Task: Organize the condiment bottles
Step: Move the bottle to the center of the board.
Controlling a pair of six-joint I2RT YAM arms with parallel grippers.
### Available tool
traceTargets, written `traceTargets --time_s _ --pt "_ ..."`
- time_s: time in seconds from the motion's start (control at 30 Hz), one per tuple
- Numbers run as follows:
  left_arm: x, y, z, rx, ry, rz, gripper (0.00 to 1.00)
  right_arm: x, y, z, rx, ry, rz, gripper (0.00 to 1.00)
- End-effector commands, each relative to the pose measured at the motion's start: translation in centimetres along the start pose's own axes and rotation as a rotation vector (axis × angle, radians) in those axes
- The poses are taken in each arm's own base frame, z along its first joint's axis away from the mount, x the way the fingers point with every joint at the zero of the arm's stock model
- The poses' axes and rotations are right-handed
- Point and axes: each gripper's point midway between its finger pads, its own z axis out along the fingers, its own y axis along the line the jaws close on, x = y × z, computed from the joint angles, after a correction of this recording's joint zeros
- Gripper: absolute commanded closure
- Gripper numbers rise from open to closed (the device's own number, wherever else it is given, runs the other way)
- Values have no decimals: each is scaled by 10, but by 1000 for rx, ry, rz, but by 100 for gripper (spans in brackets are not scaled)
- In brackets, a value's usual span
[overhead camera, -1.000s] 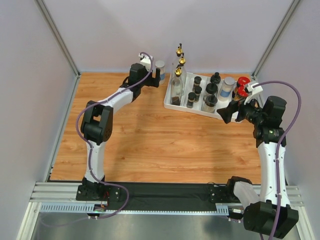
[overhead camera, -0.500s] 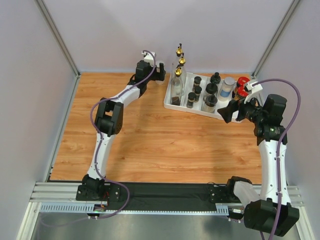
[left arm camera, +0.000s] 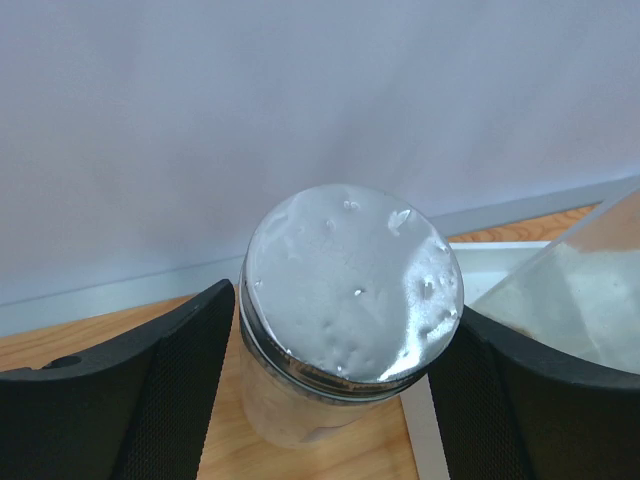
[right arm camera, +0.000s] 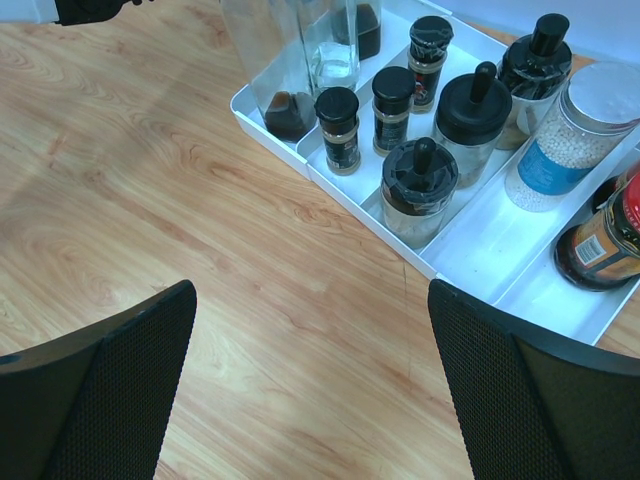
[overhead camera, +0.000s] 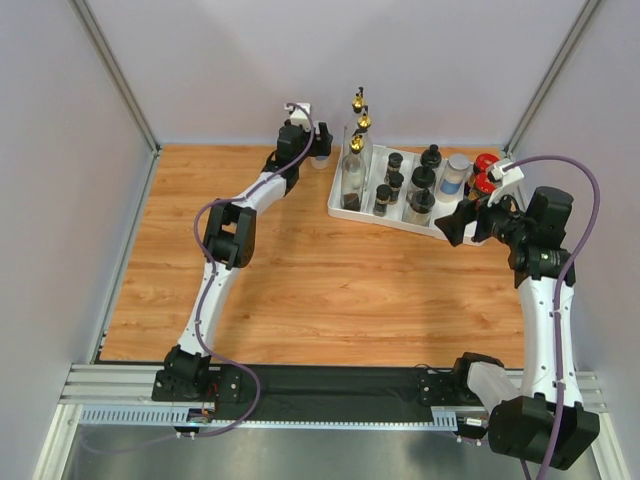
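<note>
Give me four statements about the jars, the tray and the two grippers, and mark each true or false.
1. The silver-lidded jar between the left gripper's jaws stands on the table, outside the white tray. True.
2. The right gripper is shut on a red-lidded jar. False: its jaws are open and empty, above the table in front of the tray.
3. The two red-lidded jars stand at the tray's right end. True.
4. The other silver-lidded jar lies on its side. False: it stands upright in the tray beside the red-lidded jars.
</note>
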Motion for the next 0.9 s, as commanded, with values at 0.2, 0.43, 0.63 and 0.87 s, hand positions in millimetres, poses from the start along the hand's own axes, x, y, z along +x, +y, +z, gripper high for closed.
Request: traceTargets --time_s 0.2,0.43,0.63,0.87 --pt "-62 -8 -9 14 -174 45 55 -16 0 -4 10 -24 -38 0" --pt "-80 -14 -48 36 -219 115 76 -15 -1 -3 17 -33 -48 0" --pt "-97 -20 -116 37 -235 151 84 -16 0 -2 23 -46 -68 0" --pt "-96 -58 -206 140 -180 132 85 -16 2 -3 22 -55 -88 0"
